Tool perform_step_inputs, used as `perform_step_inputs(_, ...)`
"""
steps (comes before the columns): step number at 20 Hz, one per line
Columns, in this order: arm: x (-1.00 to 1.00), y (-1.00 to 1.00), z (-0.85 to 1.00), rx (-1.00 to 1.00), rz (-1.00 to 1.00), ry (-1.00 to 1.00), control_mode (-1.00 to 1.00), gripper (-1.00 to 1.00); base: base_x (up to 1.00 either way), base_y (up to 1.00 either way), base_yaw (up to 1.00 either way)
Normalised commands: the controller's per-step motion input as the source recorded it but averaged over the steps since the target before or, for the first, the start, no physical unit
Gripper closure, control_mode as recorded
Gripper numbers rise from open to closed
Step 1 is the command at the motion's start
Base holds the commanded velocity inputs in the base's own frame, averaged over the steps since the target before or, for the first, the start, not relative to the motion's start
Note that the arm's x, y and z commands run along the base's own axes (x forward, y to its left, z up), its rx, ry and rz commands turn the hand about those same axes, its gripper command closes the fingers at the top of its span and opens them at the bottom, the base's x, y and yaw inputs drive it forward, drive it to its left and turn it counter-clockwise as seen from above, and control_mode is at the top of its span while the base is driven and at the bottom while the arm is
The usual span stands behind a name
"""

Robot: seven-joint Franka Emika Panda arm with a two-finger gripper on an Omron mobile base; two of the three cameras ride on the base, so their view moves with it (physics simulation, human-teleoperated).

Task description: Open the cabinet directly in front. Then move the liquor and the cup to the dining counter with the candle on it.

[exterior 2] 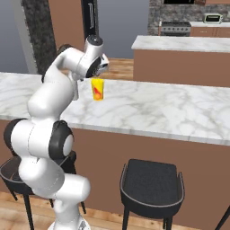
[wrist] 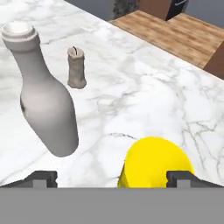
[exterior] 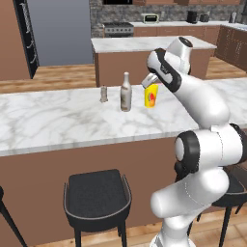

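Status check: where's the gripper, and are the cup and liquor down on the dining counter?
Gripper open above the cup. Cup and liquor upright on dining counter, candle beside. Nothing in the way.

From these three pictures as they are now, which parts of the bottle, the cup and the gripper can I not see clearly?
- Liquor: in the left base view its label is too small to read.
- Cup: in the hand view its base is cut off at the bottom; in the left base view the gripper covers its rim.
- Candle: in the left base view its wick is too small to see.
- Gripper's finger tips: both in plain sight in the hand view.
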Motion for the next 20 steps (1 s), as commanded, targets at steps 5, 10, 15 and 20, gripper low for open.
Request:
perform_step_inputs(5,-0.74,-0.15,0.25,0.00,0.00,-0.18,-1.00,-1.00,0.00,0.00,0.00)
perform_step_inputs(10,-0.81,-0.02,0.50,0.00,0.00,-0.31,-1.00,-1.00,0.00,0.00,0.00)
perform_step_inputs(15,-1.00,-0.06,0.13,0.00,0.00,-0.32,-1.00,-1.00,0.00,0.00,0.00)
perform_step_inputs(20,-0.99,-0.26,0.18,0.00,0.01,-0.29,-1.00,-1.00,0.00,0.00,0.00)
